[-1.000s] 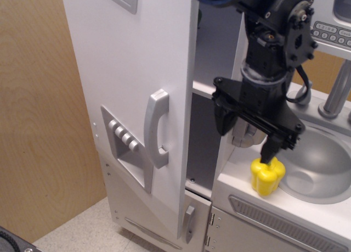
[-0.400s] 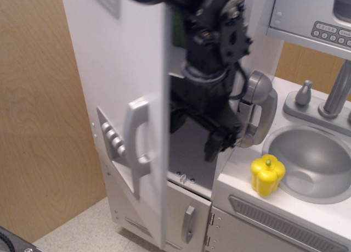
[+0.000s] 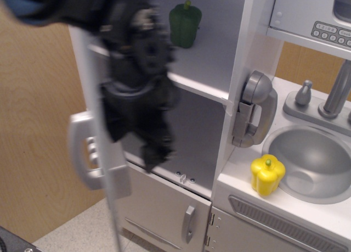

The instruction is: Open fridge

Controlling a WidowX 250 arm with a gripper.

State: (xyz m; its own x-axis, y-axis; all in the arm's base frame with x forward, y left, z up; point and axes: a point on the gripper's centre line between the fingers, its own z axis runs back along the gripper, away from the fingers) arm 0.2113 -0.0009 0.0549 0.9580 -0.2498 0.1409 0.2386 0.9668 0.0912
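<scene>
Change: since the earlier frames the door (image 3: 101, 153) has swung much further out, now seen nearly edge-on, and the arm has shifted left with it.
Door: left of the fridge (image 3: 219, 71) opening, its curved handle (image 3: 79, 150) on the outer side; grey buttons just show behind the handle.
Gripper (image 3: 153, 153): dark and motion-blurred, low in front of the fridge's lower compartment, just right of the door edge; how far apart its fingers stand cannot be told, and no held object is visible.
Fridge: tall white cabinet at the left of the sink (image 3: 318, 158), interior exposed.
Shelf: a green pepper (image 3: 185, 24) stands upright on it, inside the fridge.
Phone (image 3: 255, 109): grey, on the fridge's right side wall.
Yellow pepper (image 3: 267, 175): on the counter right of the fridge, just beside the sink rim.
Small door (image 3: 164, 213): below the fridge opening, closed.
</scene>
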